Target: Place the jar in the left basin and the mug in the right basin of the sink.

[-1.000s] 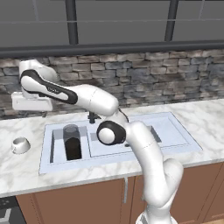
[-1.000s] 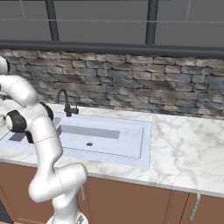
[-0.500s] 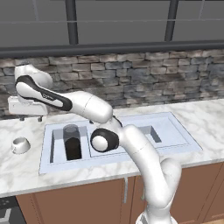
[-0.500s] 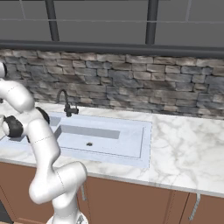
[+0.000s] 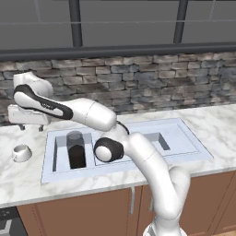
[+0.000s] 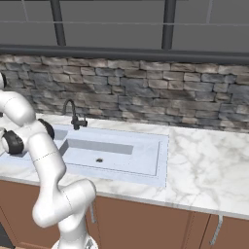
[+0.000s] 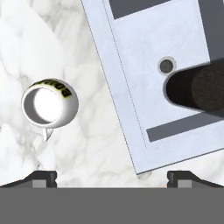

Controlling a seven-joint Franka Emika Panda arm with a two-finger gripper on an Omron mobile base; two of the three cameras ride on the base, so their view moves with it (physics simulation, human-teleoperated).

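- mug far left on marble worktop, upright, just outside the sink's left rim, not touching it; in hand view mug seen from above, white inside, dark lettering edged in yellow on the white outside
- fingers released, spread wide, nothing between them; the two dark tips sit at the bottom of hand view, over worktop and the sink corner, mug up and left of the tips, apart from both
- hand hangs above the worktop behind the mug, near the stone wall
- jar stands upright in left basin, dark lower body, greyish top; in hand view jar beside the round drain
- right basin right of the divider, arm elbow partly in front of it; in right base view right basin with round drain hole
- thin dark faucet at rear edge of sink
- stone backsplash behind, wood cabinets below
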